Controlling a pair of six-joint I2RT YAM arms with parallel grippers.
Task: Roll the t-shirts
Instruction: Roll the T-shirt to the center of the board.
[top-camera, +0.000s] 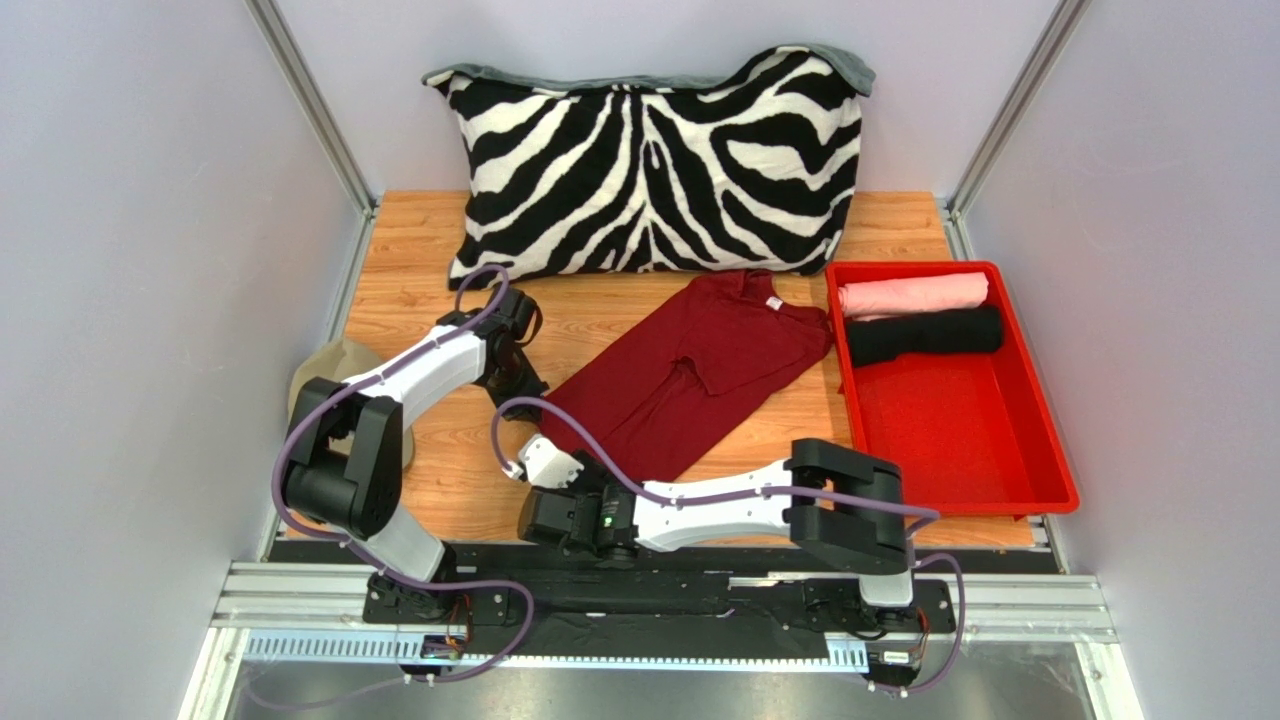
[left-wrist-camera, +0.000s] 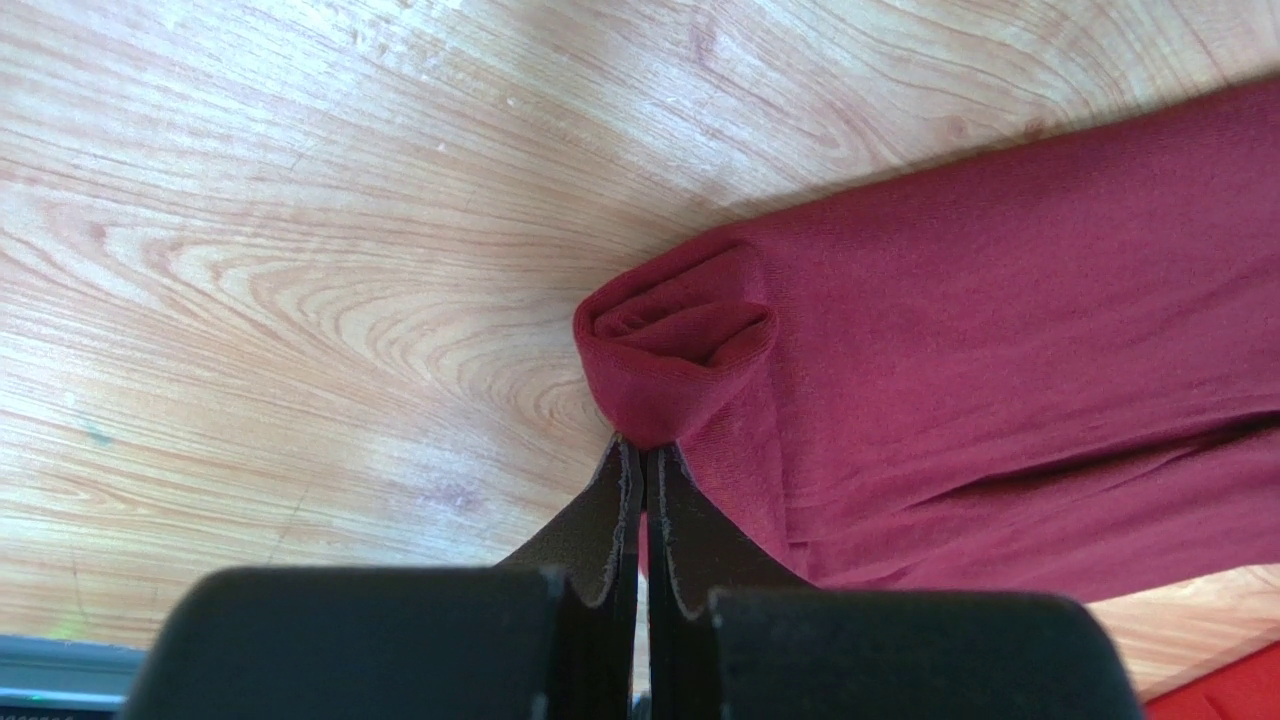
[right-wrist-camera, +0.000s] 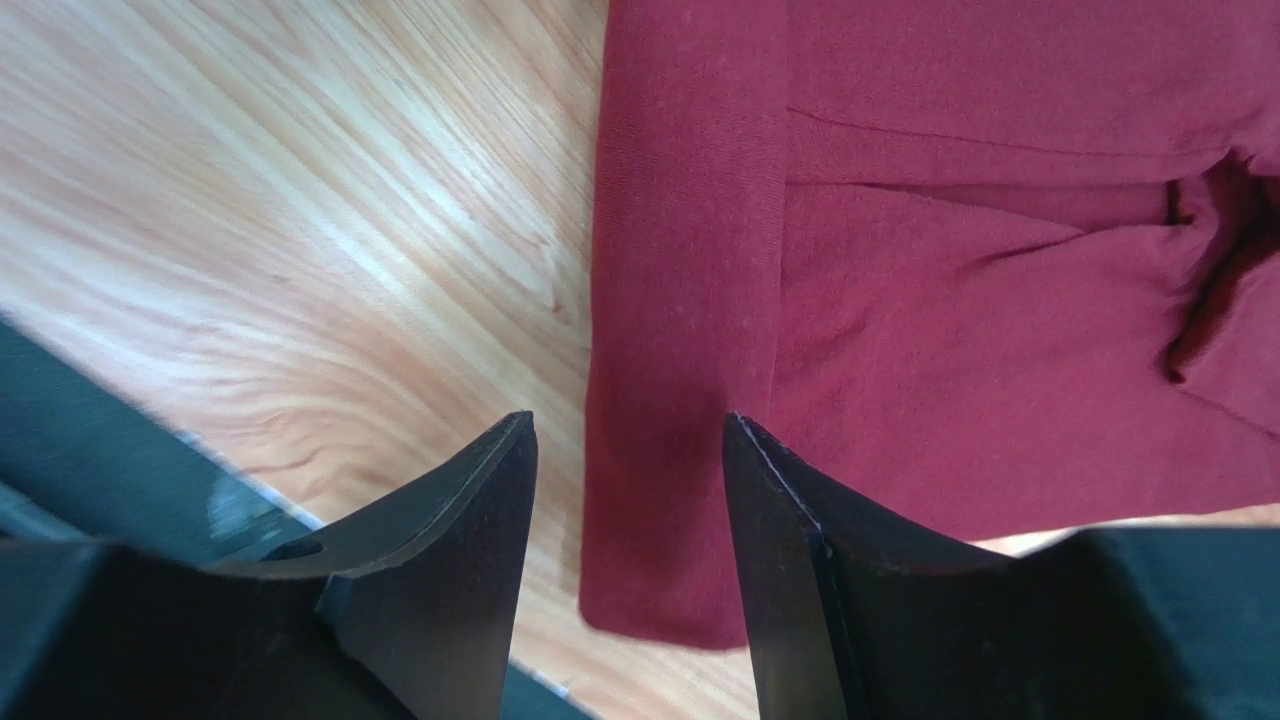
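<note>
A maroon t-shirt (top-camera: 691, 368), folded into a long strip, lies diagonally across the middle of the wooden table. My left gripper (left-wrist-camera: 646, 450) is shut on a bunched-up corner of the shirt (left-wrist-camera: 676, 353) at its near left end, and in the top view the left gripper (top-camera: 522, 387) sits at that end. My right gripper (right-wrist-camera: 631, 443) stands open over the hem corner of the same shirt (right-wrist-camera: 684, 375), with its fingers (right-wrist-camera: 466, 518) on either side of the cloth edge and not gripping it. A pale pink rolled t-shirt (top-camera: 912, 291) and a black rolled t-shirt (top-camera: 924, 333) lie in the red tray.
The red tray (top-camera: 962, 503) sits at the right of the table. A large zebra-striped pillow (top-camera: 654, 158) leans against the back wall. A khaki cap (top-camera: 334, 375) lies at the left edge behind my left arm. Grey walls close in on both sides.
</note>
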